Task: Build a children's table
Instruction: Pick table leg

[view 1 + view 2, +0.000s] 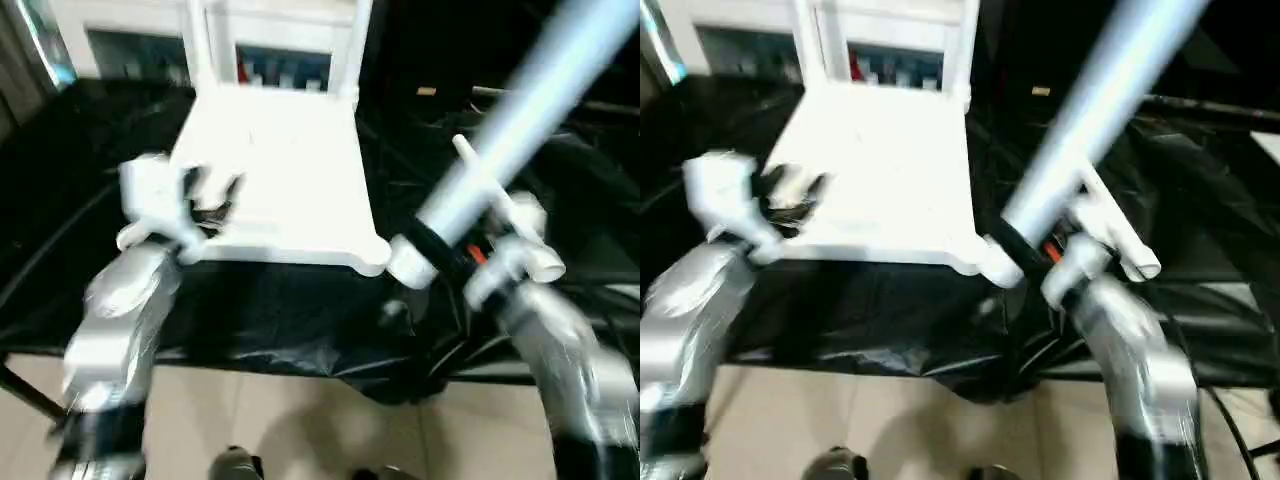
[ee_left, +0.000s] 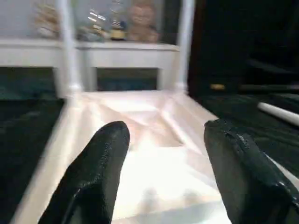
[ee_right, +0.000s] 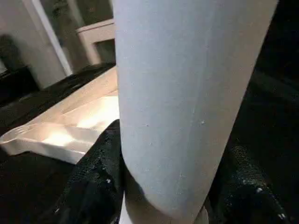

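The right gripper (image 1: 440,250) is clamped around a leg (image 1: 520,115), its black fingers (image 3: 96,182) pressed to either side of the white tube. The leg's long axis runs slantwise, rising from the fingers up and away to the robot's right, while its lower end (image 1: 408,262) sits just below the grip, beside the tabletop's near right corner (image 1: 372,255). Whether that end touches the corner, I cannot tell. The left gripper (image 1: 210,195) has its fingers (image 2: 93,172) spread apart over the tabletop (image 1: 275,170), holding nothing. The tabletop lies ribbed side up on the black cloth (image 1: 70,190). Beyond both grippers, two legs (image 1: 197,45) already stand upright from its far corners.
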